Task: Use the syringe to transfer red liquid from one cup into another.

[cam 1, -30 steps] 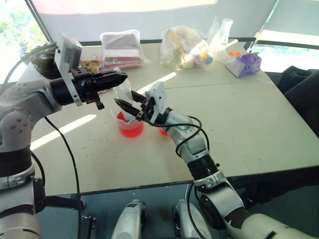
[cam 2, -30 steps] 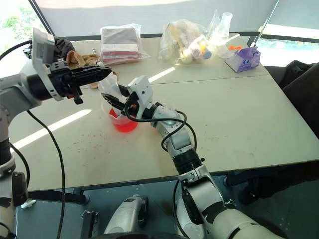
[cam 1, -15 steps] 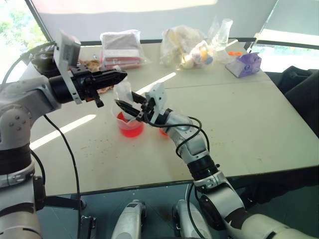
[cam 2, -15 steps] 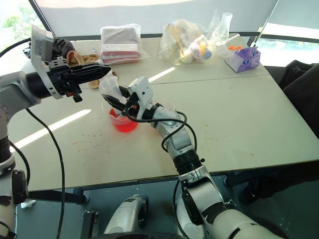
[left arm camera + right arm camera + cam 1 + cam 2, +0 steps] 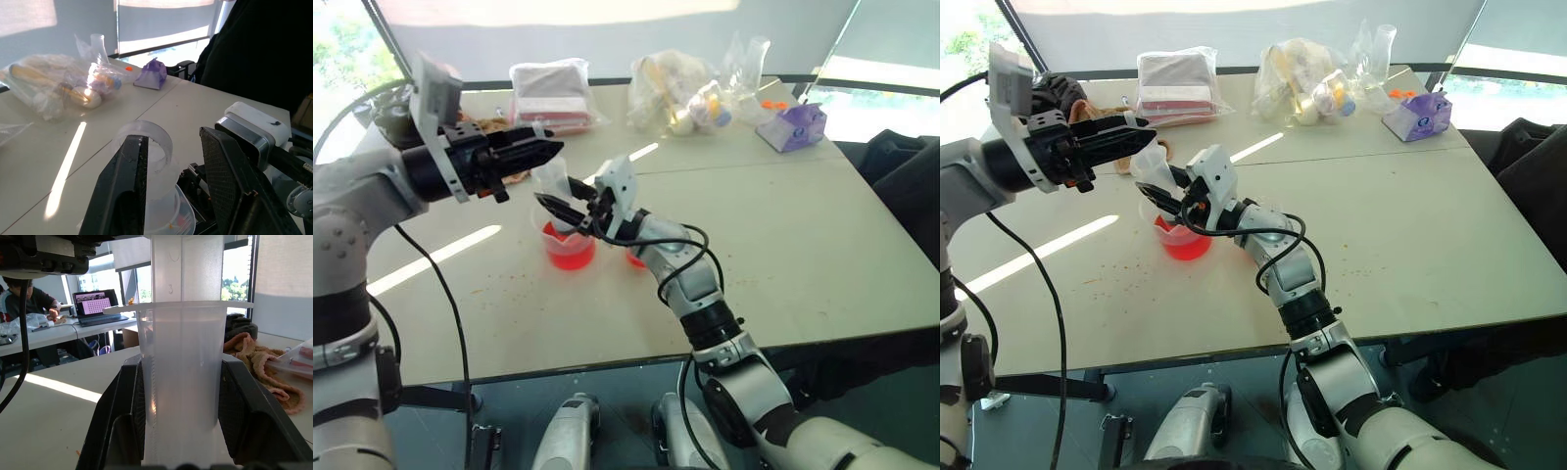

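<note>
Syringe (image 5: 182,382) stands upright over the spouted beaker (image 5: 570,246) of red liquid (image 5: 570,255), left of centre on the table (image 5: 803,245), its barrel clamped between the closed fingers of the right gripper (image 5: 181,431). Left gripper (image 5: 171,181) is level with the plunger top (image 5: 146,142), its fingers (image 5: 230,186) spread apart on either side of it and not gripping. Just right of the beaker, the smaller cup (image 5: 634,258) sits mostly hidden behind the right arm.

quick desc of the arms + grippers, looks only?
Both arms have silver-grey shells with black joints and loose black cables. Left gripper: two black fingers on a black wrist, white camera box on top. Right gripper: black fingers with cross-hatched pads and a white wrist housing.
</note>
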Robot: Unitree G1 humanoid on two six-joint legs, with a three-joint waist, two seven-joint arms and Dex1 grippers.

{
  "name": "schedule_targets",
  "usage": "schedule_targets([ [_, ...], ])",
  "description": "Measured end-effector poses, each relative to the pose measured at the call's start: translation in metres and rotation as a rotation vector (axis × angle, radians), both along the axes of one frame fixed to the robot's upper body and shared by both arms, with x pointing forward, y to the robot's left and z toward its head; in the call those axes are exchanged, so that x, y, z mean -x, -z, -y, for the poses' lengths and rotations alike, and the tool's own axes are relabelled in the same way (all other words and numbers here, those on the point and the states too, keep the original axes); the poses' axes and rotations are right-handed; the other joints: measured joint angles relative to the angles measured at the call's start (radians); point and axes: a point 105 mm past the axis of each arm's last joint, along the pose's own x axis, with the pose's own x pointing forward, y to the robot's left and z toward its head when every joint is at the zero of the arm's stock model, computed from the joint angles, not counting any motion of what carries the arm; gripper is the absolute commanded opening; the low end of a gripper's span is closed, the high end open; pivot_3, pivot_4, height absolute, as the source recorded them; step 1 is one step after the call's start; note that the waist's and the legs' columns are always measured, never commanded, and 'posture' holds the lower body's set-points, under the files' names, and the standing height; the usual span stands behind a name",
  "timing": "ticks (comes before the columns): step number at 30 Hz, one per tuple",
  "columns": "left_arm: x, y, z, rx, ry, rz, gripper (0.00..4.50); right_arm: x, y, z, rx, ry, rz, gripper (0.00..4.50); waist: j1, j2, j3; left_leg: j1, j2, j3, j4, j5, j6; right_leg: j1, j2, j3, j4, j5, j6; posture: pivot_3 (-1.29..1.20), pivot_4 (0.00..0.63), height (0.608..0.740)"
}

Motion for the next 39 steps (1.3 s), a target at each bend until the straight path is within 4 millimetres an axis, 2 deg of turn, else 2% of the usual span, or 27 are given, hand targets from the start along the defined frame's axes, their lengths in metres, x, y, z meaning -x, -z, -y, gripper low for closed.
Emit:
schedule_targets([
  [4,0.006,0.003,-0.010,-0.009,-0.029,0.005,2.18,0.002,0.000,-0.004,0.015,-0.019,0.004,1.39,-0.002,0.000,0.000,0.000,0.000,0.000,0.000,0.000,0.000,0.000,0.000,0.000,0.000,0.000,0.000,0.00,0.150,0.736],
  [8,0.010,0.008,-0.030,-0.016,-0.096,-0.006,2.18,0.002,-0.004,-0.004,0.017,-0.025,0.013,1.39,-0.001,0.000,0.000,0.000,0.000,0.000,0.000,0.000,0.000,-0.001,0.000,0.000,0.000,0.000,0.000,0.00,0.150,0.736],
  [11,0.011,0.021,-0.049,-0.014,-0.161,-0.055,2.18,0.003,-0.015,-0.005,0.005,-0.032,0.044,1.39,-0.001,0.000,0.000,0.000,0.000,0.000,-0.001,0.000,0.000,-0.001,0.000,0.000,0.000,0.000,0.000,0.00,0.150,0.736],
  [15,0.015,0.033,-0.063,-0.010,-0.215,-0.096,2.18,0.003,-0.023,-0.005,-0.011,-0.035,0.063,1.39,0.002,0.000,0.000,0.000,0.000,0.000,0.000,0.000,0.000,-0.001,-0.001,0.000,0.000,0.000,0.000,0.00,0.150,0.736],
  [20,0.020,0.031,-0.075,0.003,-0.265,-0.084,2.18,0.001,-0.028,-0.002,-0.024,-0.031,0.070,1.39,0.001,0.000,0.000,0.000,0.000,0.000,-0.001,0.000,0.000,-0.001,-0.002,0.000,0.000,0.000,0.000,0.00,0.150,0.736],
  [25,0.023,0.027,-0.069,0.006,-0.256,-0.061,2.18,0.000,-0.031,0.002,-0.026,-0.022,0.067,1.39,0.002,0.000,0.000,0.000,0.000,0.000,-0.001,0.000,0.000,-0.001,-0.002,0.000,0.000,0.000,0.000,0.00,0.150,0.736],
  [28,0.022,0.028,-0.065,0.022,-0.241,-0.060,2.18,0.000,-0.047,0.012,-0.057,-0.003,0.068,1.39,0.002,0.000,0.000,0.000,0.000,0.000,-0.001,0.000,0.000,-0.002,-0.002,0.000,0.000,0.000,-0.001,0.00,0.150,0.736],
  [33,0.016,0.024,-0.052,0.031,-0.191,-0.040,2.18,0.008,-0.095,0.040,-0.110,0.049,0.157,1.39,0.006,0.000,0.000,-0.001,0.000,0.000,-0.001,0.000,0.000,-0.002,-0.003,0.000,0.000,0.000,-0.001,0.00,0.150,0.736],
  [39,0.003,0.026,-0.033,0.059,-0.103,-0.044,2.18,0.006,-0.110,0.081,-0.087,0.196,0.194,1.39,0.012,0.000,0.000,-0.001,0.000,0.000,-0.001,0.000,0.000,-0.001,-0.003,0.000,0.000,0.000,-0.001,0.00,0.150,0.736],
])
